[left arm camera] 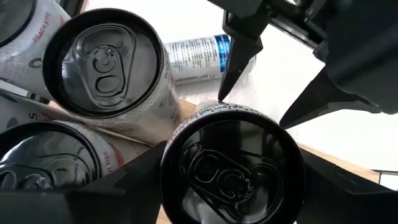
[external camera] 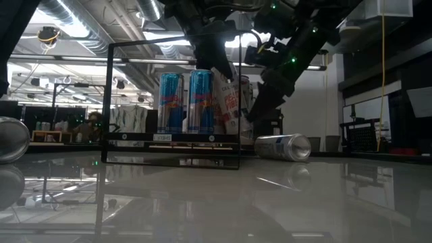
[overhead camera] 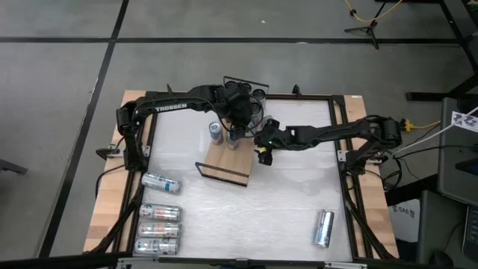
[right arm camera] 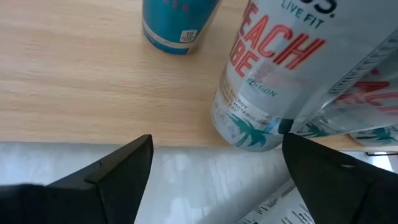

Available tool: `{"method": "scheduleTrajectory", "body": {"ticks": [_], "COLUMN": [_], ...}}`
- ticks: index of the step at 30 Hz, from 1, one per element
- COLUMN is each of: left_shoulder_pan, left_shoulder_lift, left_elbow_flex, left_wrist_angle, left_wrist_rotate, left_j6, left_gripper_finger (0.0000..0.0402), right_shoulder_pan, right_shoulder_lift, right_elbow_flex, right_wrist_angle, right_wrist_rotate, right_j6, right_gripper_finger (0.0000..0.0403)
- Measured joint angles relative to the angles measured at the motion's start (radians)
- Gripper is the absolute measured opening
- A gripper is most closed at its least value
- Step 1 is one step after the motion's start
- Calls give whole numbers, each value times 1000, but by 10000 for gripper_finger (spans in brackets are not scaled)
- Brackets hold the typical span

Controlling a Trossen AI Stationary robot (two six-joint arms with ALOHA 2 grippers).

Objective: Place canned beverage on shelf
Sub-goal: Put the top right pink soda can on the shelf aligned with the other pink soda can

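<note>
Can (left arm camera: 233,171) tilted at shelf (right arm camera: 93,93) edge | left end effector (left arm camera: 230,180) around it

Cans stand on the shelf (overhead camera: 228,163) mid-table — four more cans (overhead camera: 158,217) lie near the table's (overhead camera: 284,202) left front corner.

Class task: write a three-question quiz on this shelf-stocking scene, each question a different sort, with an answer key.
1. True or false: the white can under the left gripper stands tilted on the shelf.
2. How many cans lie on the table's left side? A two, B four, C six.
3. Fill in: the two blue cans on the shelf stand ____.

Key: 1 true; 2 B; 3 upright.
</note>
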Motion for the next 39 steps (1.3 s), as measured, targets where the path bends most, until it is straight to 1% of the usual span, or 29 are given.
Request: {"method": "scheduleTrajectory", "body": {"ticks": [6,39], "left_shoulder_pan": [0,-1], "left_shoulder_lift": [0,-1], "left_elbow_flex": [0,0], "left_wrist_angle": [7,13], "left_wrist_rotate": [2,1], "left_j6": [-1,-2], "left_gripper_finger": [271,273], "right_shoulder_pan": [-1,0], "right_shoulder_lift": [1,1], "right_elbow_flex": [0,0], "right_wrist_angle": [5,17], "right_wrist_rotate": [-8,-8], "right_j6": [0,0], "right_gripper_finger": [351,351]}}
